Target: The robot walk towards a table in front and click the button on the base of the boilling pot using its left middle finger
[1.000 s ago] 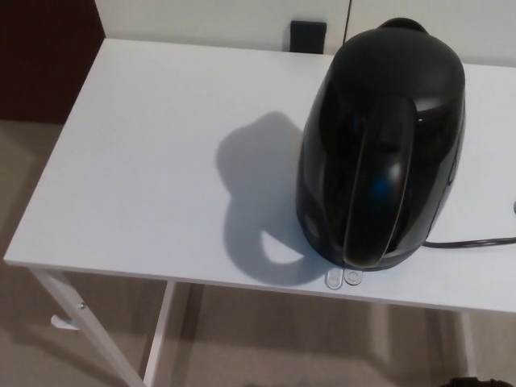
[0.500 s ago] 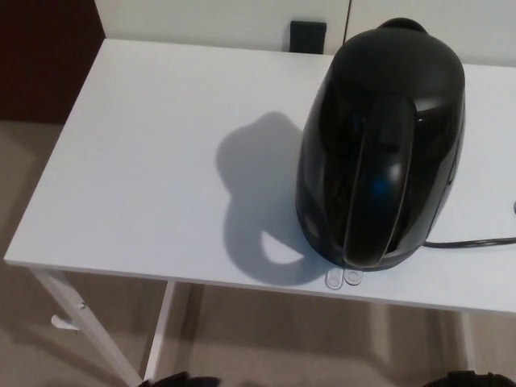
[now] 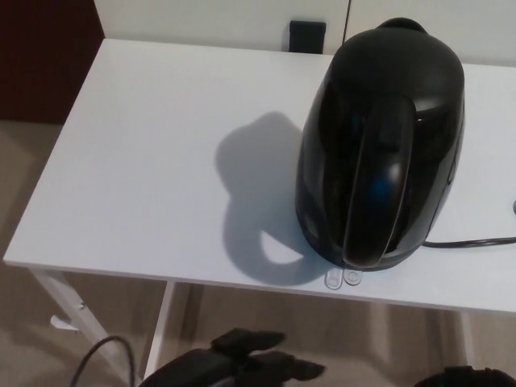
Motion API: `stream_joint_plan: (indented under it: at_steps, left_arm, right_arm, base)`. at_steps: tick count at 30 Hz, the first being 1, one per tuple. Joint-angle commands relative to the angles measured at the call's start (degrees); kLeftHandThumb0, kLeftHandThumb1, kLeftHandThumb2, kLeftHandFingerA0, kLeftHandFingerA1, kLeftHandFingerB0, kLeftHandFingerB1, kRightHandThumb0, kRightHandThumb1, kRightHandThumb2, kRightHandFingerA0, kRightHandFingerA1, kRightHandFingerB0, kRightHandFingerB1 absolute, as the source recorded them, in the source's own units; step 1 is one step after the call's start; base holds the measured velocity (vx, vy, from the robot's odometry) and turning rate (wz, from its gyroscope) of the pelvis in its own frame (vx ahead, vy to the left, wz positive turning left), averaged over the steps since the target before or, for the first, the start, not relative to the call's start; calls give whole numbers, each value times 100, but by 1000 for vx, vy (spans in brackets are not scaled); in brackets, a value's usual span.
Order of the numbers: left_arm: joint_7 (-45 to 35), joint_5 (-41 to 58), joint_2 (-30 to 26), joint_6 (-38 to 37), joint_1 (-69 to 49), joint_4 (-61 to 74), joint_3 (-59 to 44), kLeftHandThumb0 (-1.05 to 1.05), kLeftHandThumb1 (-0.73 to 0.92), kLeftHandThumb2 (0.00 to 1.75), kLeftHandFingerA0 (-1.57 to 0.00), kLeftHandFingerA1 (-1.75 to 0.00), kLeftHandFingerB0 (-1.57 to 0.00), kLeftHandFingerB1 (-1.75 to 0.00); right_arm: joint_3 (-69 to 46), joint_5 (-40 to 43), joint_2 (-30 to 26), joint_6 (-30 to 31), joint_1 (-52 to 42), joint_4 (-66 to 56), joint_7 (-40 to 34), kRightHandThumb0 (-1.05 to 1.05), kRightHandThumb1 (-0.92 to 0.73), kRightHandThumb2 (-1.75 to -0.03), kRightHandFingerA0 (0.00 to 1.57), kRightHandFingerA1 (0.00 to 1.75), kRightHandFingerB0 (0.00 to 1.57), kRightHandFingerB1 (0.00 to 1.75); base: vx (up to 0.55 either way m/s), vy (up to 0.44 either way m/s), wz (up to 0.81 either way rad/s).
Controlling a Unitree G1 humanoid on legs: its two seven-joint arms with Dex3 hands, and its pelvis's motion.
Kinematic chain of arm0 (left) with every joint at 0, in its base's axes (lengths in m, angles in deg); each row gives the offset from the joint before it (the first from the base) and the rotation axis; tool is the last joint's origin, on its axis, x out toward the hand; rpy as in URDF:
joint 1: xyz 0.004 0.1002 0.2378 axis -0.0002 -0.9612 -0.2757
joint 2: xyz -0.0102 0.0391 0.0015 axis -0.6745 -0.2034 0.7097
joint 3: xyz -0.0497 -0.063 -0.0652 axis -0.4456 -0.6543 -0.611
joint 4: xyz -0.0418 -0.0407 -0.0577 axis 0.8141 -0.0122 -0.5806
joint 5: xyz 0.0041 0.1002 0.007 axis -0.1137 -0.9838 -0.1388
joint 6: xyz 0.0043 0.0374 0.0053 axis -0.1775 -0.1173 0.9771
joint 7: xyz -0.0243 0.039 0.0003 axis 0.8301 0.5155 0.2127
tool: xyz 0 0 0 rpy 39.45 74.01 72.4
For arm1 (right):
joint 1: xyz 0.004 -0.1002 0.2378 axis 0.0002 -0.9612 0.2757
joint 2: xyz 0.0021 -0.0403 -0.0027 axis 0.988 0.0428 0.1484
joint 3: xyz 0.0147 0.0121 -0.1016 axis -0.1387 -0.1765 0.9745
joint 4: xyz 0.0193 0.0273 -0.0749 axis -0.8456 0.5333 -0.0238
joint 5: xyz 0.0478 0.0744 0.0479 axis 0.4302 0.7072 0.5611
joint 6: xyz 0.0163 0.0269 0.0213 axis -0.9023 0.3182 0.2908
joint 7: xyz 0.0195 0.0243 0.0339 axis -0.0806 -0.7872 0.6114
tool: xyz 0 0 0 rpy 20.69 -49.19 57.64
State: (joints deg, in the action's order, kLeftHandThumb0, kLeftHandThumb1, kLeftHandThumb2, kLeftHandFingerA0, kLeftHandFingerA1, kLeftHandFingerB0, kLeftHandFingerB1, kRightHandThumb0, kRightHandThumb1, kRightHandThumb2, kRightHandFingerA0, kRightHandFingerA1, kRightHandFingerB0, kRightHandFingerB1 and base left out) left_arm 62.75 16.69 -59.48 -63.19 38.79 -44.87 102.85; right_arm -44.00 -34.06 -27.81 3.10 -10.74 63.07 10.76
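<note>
The left hand shows at the bottom edge of the head view, below the front edge of the white bench and not touching it; its black fingers are spread apart and point toward the right, holding nothing. A dark cable loops just to the left of that hand, over the floor. Up and to the right of the hand, the black boiling pot stands upright on the bench near its front edge, its handle facing the camera and its shadow falling on the bench directly above the hand. At the pot's base, right at the bench's front edge and up-right of the hand, sit two small clear buttons side by side. Further right, a black power cord runs from the pot's base off the picture's edge. At the bottom right corner only a dark sliver of the right hand shows, too little to tell how its fingers stand.
</note>
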Motion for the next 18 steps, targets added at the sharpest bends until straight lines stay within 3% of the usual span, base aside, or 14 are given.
stream_joint_plan:
  at_steps: [1,4,5,9,10,11,18]
  left_arm:
    - [641,-2880,-494,-1640,1003,701,994,-44,65,62,-22,-35,-11,-25]
    - [1148,-3208,-477,-1673,1227,618,1121,-40,64,60,-24,-36,-11,-26]
    - [1269,-3239,-459,-1654,1314,543,1168,-38,63,60,-24,-36,-12,-25]
    - [1370,-3376,-461,-1531,1560,389,1341,-39,57,66,-17,-38,-9,-21]
    - [1520,-3420,-434,-1500,1623,303,1379,-37,61,60,-20,-35,-9,-22]
    - [1636,-3425,-407,-1488,1691,205,1410,-38,61,61,-21,-35,-10,-23]
    - [2038,-3613,-362,-1250,1832,2,1667,-45,61,61,-22,-36,-11,-22]
  right_arm:
    - [-36,47,-120,347,73,-305,228,-27,-54,-55,57,46,51,43]
    - [6,-4,-187,359,48,-396,285,-35,-53,-55,51,45,48,42]
    - [-41,83,-174,402,35,-408,355,-42,-38,-72,43,53,40,50]
    - [118,-213,-217,336,113,-311,162,-48,-41,-77,54,57,43,51]
    - [116,-233,-219,354,120,-326,120,-45,-42,-78,56,58,44,52]
    - [107,-235,-222,361,134,-342,100,-42,-54,-56,60,45,54,42]
    - [129,-255,-254,359,71,-389,110,-42,-54,-56,60,45,54,42]
  base:
    - [0,0,0]
    - [0,0,0]
    - [0,0,0]
    - [0,0,0]
    - [0,0,0]
    - [0,0,0]
    - [0,0,0]
